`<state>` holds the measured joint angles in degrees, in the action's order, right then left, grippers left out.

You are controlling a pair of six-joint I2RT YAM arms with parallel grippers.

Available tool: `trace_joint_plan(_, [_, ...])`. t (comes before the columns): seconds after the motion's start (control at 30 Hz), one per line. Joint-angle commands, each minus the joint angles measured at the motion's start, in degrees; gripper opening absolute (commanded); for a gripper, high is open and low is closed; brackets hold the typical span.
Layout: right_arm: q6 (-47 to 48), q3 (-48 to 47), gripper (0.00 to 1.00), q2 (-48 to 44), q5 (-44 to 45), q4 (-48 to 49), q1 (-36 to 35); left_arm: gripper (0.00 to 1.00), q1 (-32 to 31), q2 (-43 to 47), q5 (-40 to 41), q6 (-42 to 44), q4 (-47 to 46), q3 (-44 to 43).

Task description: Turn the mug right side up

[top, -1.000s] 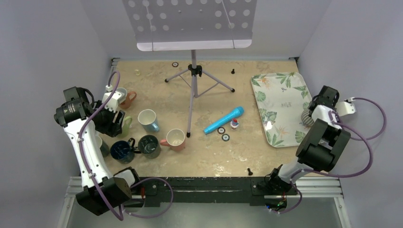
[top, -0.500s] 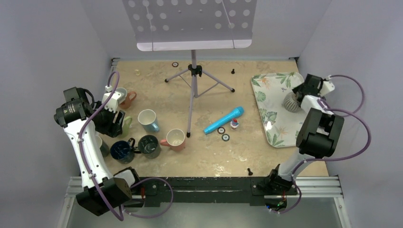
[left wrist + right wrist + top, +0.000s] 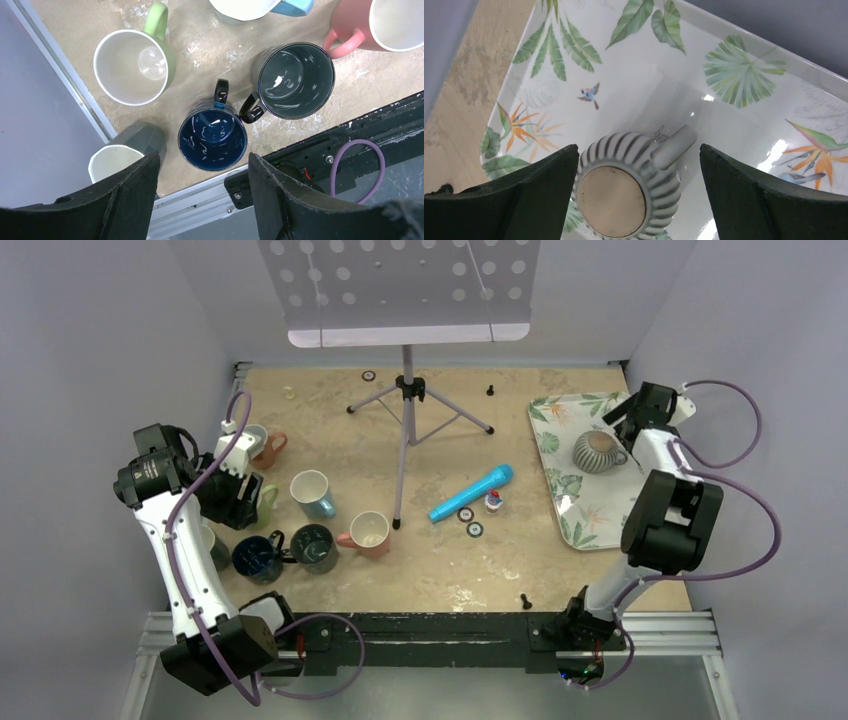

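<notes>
On tray (image 3: 570,495), upside-down mug (image 3: 595,451)

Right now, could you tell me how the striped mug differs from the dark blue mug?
The striped mug is upside down, tan base up; the dark blue mug stands upright, mouth open. The striped mug sits on the leaf-print tray, the dark blue mug on the table. The striped mug is ribbed grey and white, the dark blue mug smooth and glossy. Both have one handle.
</notes>
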<state>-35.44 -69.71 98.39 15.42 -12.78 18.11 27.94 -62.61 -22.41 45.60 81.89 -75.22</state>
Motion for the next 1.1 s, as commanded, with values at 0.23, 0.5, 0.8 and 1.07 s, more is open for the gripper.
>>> trace_joint_plan(0.23, [-11.63,-3.89,0.93,5.15,-4.27,-4.44,3.58,0.69,-0.3,3.67,-3.32,0.32,-1.19,1.17])
trace_joint_plan(0.5, [-15.3,-7.32,0.82,11.87,-8.42,-5.35,4.3,0.69,-0.29,5.18,-3.49,1.57,-3.64,3.3])
trace_joint_plan(0.8, [-12.78,-5.34,0.35,11.24,-9.23,-2.32,4.23,0.69,-0.26,5.11,-3.1,2.03,-4.69,3.9])
trace_joint_plan(1.07, [-3.2,-2.78,0.0,5.7,-13.94,0.75,3.43,0.69,-0.26,5.47,-3.16,1.86,-4.53,4.4])
